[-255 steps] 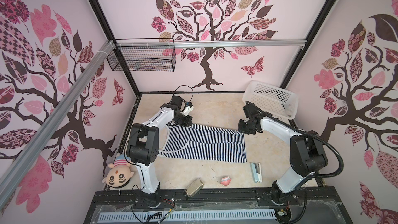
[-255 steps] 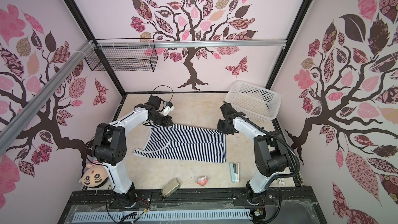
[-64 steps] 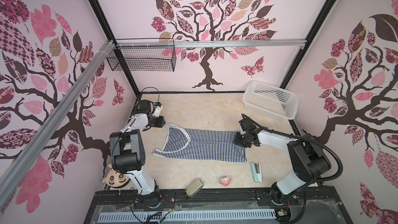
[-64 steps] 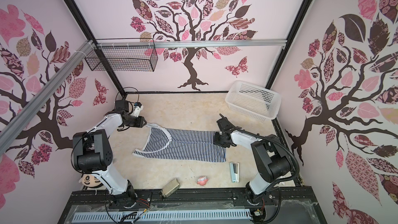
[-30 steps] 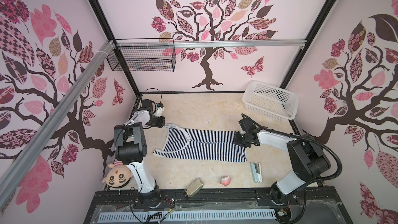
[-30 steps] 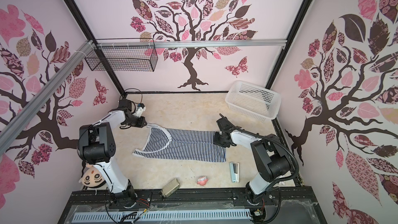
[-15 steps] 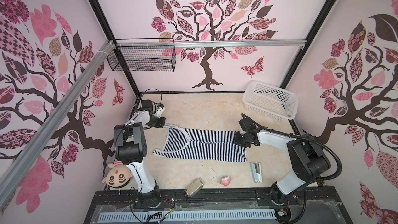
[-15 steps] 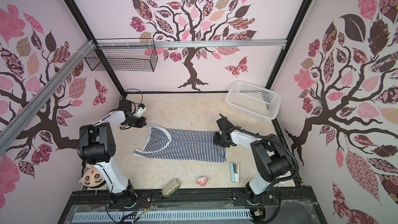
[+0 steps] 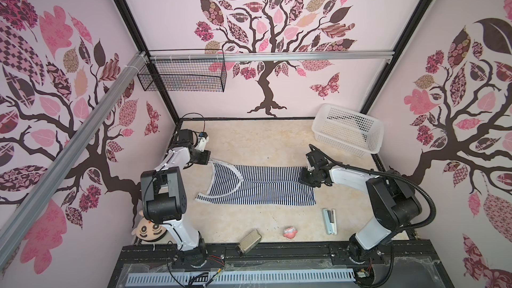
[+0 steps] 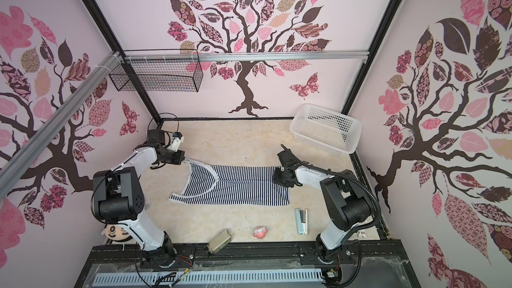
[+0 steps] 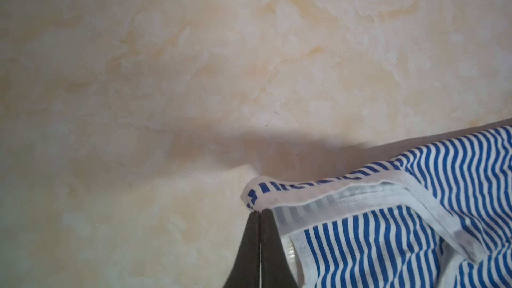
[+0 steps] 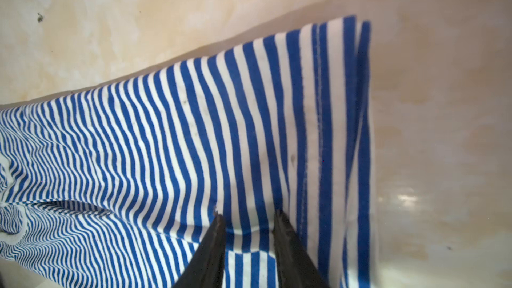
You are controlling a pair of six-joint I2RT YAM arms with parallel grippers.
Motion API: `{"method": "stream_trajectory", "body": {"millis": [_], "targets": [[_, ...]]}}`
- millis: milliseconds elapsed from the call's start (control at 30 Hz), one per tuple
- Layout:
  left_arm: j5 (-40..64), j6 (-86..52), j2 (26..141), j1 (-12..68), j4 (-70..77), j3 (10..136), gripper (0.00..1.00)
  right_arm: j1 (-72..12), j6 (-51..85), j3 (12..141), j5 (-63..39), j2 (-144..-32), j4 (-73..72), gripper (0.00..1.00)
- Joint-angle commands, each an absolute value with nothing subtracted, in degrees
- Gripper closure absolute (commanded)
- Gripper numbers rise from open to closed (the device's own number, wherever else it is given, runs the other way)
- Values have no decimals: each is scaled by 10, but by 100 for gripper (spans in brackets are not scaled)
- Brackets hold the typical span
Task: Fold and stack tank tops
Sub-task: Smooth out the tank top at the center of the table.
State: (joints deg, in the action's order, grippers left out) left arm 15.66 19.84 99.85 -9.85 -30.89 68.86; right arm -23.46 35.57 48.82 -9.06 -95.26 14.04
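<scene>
The tank top point(image 9: 263, 187) point(image 10: 235, 187) is navy-and-white striped and lies flat on the table in a long band, its white-trimmed neck to the left. My left gripper point(image 9: 208, 159) point(image 10: 185, 159) is at the far left strap. In the left wrist view its jaws point(image 11: 260, 211) are shut, the tips pinching the end of the strap point(image 11: 304, 198). My right gripper point(image 9: 302, 180) point(image 10: 275, 178) rests on the hem end. In the right wrist view its fingers point(image 12: 248, 213) stand apart on the cloth point(image 12: 194, 134), a small pucker between them.
A white basket point(image 9: 347, 128) stands at the back right. Along the front edge lie a stapler point(image 9: 329, 220), a small pink item point(image 9: 290, 232) and a metal box point(image 9: 248, 241). A plush doll point(image 9: 151, 229) sits behind the left arm's base. A wire basket point(image 9: 182, 74) hangs above.
The tank top is narrower than several seconds ago, and my left arm has gone to the left strap. In the last second both arms shifted slightly, and the tank top with them.
</scene>
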Motion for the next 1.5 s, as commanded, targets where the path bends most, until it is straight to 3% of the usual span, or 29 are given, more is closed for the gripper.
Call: {"method": "stream_trajectory", "body": {"millis": [0, 500, 1067, 1467], "targets": [[155, 207, 985, -101, -293, 673, 100, -237, 349, 446, -62, -1010, 205, 67], [140, 219, 907, -111, -245, 592, 100, -237, 354, 435, -64, -1005, 202, 67], [145, 239, 897, -126, -237, 553, 100, -237, 359, 429, -65, -997, 203, 67], [94, 244, 901, -126, -199, 516, 100, -237, 360, 428, -62, -994, 206, 67]]}}
